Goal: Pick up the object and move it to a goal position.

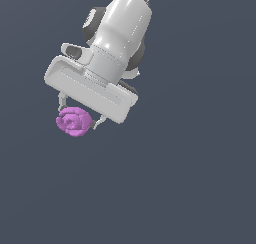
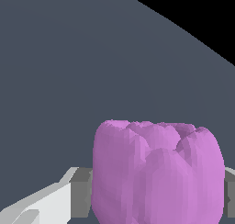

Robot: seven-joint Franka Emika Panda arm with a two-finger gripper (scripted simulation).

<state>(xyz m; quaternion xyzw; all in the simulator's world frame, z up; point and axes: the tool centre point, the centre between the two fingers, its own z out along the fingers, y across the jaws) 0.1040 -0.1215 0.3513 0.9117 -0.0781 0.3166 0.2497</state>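
While only the exterior view shows swirls, the pincer (image 1: pixel 78 119) grips the object (image 1: pixel 74 121).

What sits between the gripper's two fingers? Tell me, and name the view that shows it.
The purple blob sits between the fingers of the gripper, one finger on each side. The exterior view shows it; the wrist view shows the blob filling the gap.

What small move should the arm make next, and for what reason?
Probably carry the purple blob toward the goal without opening. The claw has a finger on each side of it, and in the wrist view the blob fills the space between the pads, so it seems gripped. No goal marker shows, so direction is unclear.
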